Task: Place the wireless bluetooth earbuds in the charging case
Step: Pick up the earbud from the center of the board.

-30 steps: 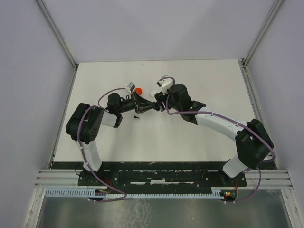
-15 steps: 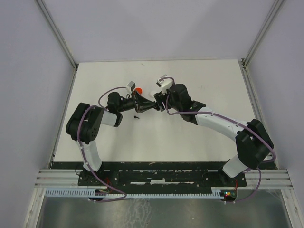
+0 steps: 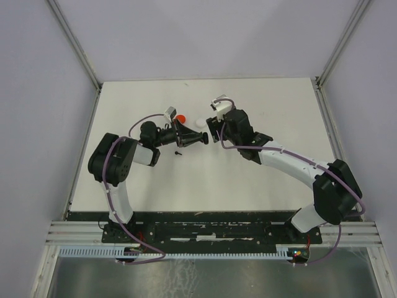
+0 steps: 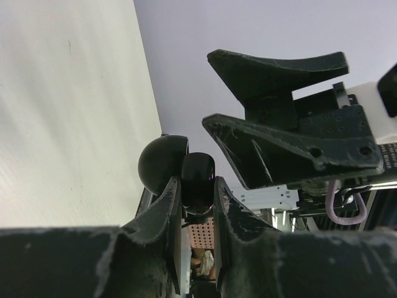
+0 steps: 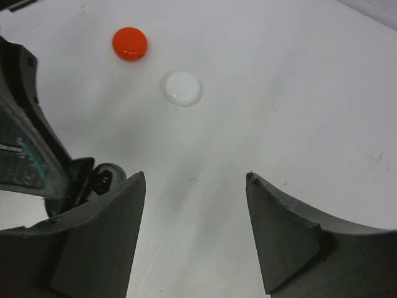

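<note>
My left gripper [image 4: 197, 181] is shut on the small black charging case [image 4: 198, 171], held above the table with its round lid [image 4: 160, 162] swung open to one side. In the top view the case [image 3: 203, 137] sits at the tip of the left gripper [image 3: 197, 138]. My right gripper [image 3: 213, 128] hovers just to its right, open and holding nothing. The right wrist view shows bare table between its fingers [image 5: 105, 236], with the case [image 5: 107, 177] at their left. A tiny black earbud [image 3: 177, 153] lies on the table below the left gripper. No other earbuds show.
A red round disc [image 5: 129, 43] and a white round disc [image 5: 182, 87] lie on the white table [image 3: 260, 180] just beyond the grippers. In the top view the red disc [image 3: 180, 118] sits left of the white disc [image 3: 200, 122]. Grey walls enclose the table on three sides.
My right gripper has drawn back a little to the right and away from the case, uncovering the white disc. The left gripper stays still, shut on the case.
</note>
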Controlling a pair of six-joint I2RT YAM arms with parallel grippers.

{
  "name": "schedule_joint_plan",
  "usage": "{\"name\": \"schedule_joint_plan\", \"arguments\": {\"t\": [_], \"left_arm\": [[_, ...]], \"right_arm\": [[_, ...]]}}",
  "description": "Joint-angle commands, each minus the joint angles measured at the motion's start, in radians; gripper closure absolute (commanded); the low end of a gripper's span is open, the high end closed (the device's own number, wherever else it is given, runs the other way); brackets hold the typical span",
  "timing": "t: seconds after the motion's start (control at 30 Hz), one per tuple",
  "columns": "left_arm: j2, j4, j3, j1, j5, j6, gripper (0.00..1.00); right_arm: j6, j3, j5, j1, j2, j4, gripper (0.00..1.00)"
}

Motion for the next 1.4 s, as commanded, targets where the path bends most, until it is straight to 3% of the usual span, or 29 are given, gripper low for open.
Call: {"name": "schedule_joint_plan", "arguments": {"t": [0.0, 0.13, 0.3, 0.47, 0.87, 1.37], "left_arm": [[-0.014, 0.097, -0.026, 0.05, -0.049, -0.078, 0.97], [-0.032, 0.146, -0.097, 0.141, -0.096, -0.124, 0.97], [-0.023, 0.273, -0.179, 0.22, -0.133, -0.207, 0.97], [-0.033, 0.339, -0.232, 0.259, -0.164, -0.23, 0.97], [-0.11, 0.351, -0.351, 0.397, -0.21, -0.253, 0.97], [-0.124, 0.357, -0.425, 0.498, -0.221, -0.24, 0.97]], "right_arm": [[0.08, 0.067, 0.142, -0.017, -0.035, -0.1, 0.26], [0.101, 0.042, 0.093, -0.019, -0.038, -0.148, 0.27], [0.035, 0.054, -0.22, -0.019, 0.039, -0.131, 0.3], [0.01, 0.223, -0.444, 0.003, 0.203, -0.192, 0.35], [-0.061, 0.509, -0.43, 0.101, 0.499, -0.279, 0.38], [-0.115, 0.646, -0.364, 0.163, 0.668, -0.312, 0.43]]}}
